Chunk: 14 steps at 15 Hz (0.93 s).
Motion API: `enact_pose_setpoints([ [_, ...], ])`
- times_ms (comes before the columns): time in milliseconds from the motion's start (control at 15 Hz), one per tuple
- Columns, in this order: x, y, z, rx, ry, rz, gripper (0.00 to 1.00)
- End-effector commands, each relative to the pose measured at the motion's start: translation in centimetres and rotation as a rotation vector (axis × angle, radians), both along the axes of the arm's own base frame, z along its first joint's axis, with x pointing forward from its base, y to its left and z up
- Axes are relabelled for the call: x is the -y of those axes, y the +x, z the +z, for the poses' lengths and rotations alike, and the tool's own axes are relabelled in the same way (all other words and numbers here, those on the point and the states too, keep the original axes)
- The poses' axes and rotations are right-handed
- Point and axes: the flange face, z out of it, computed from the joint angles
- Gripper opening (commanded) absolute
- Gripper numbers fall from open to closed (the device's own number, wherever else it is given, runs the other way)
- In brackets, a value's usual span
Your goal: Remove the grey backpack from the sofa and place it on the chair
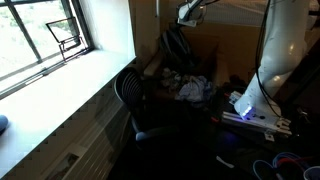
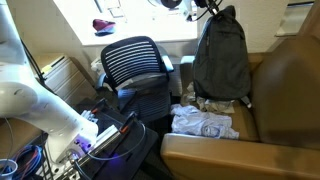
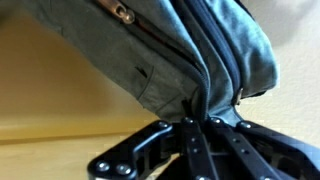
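Observation:
The grey backpack hangs upright above the brown sofa, lifted by its top. It also shows in an exterior view and fills the wrist view. My gripper is at the top of the pack, shut on a fold of its fabric. The black mesh office chair stands beside the sofa's end, under the window; it also shows in an exterior view.
White and blue clothes lie on the sofa seat below the pack. The robot base stands at the side with a lit box and cables. A window sill runs behind the chair.

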Motion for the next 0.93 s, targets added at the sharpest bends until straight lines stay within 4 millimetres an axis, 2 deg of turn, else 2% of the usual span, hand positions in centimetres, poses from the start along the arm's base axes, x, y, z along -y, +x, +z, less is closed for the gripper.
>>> enact_pose_setpoints([
  [0,-1.6,-3.7,6.9,0.112,0.096,-0.159,0.01],
  [333,-2.3,-6.9,15.0,0.350,0.043,-0.266,0.01],
  [467,-2.1,-7.2,18.3,0.414,-0.049,-0.237,0.01],
  [600,-2.8,-7.6,20.7,0.398,-0.162,-0.162,0.01],
  [667,-4.2,-8.1,21.0,0.353,-0.199,-0.109,0.01],
  [867,-10.6,-9.8,20.5,0.247,-0.251,0.058,0.01],
])
